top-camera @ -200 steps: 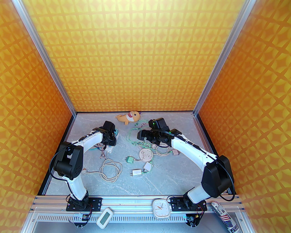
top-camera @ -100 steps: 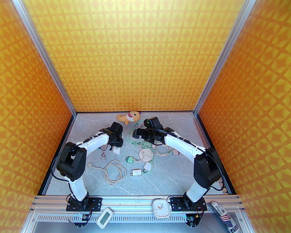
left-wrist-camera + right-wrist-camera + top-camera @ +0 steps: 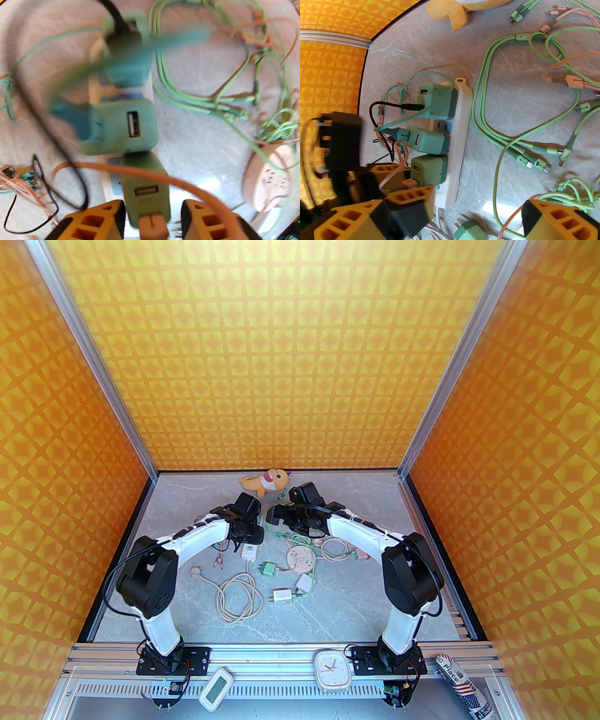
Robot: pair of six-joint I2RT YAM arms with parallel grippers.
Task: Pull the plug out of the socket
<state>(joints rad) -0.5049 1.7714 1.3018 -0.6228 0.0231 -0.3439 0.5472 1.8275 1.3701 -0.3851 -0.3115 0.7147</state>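
Presently, left gripper (image 3: 152, 218): parted, one finger on each side of the nearest green plug (image 3: 145, 201), not yet clamped, lined up to pinch its flanks.
Plug: lower centre of the left wrist frame, seated in the white power strip (image 3: 464, 112), orange cable (image 3: 140, 172) in its port.
Right gripper (image 3: 454, 211): wide open, empty, at the bottom of its frame, probably to steady the strip.

Overhead looks down; close wrist views seemingly share power strip (image 3: 460, 140).

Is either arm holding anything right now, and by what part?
Nothing yet. The left gripper is open, its fingers straddling the end green charger with a gap; the right gripper is open, empty.
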